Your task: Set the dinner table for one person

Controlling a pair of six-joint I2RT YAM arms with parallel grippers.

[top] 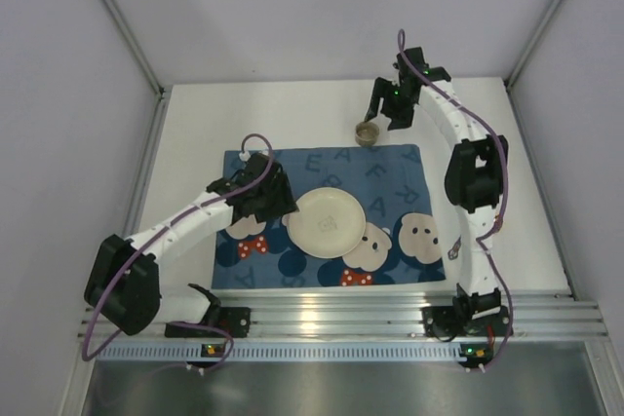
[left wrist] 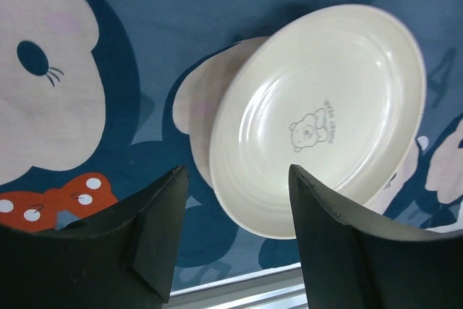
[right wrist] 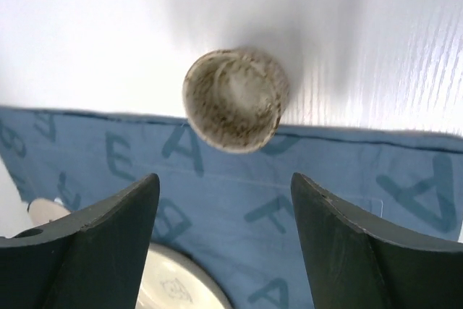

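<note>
left gripper [left wrist: 237, 179] jaws wide beside plate [left wrist: 325, 113] on placemat [left wrist: 181, 19]; right gripper [right wrist: 224, 182] wide over cup [right wrist: 235, 99], which perhaps touches the placemat's far edge.

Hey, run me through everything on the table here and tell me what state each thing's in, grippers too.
plate: right side up, empty, lying on the placemat.
cup: upright, empty, at the placemat's far edge.
placemat: spread flat on the dinner table.
left gripper: open, next to the plate, holding nothing.
right gripper: open, over the cup, not gripping it.

In the right wrist view the plate [right wrist: 173, 287] is cut by the lower edge; the cup [right wrist: 235, 99] is blurred.
</note>
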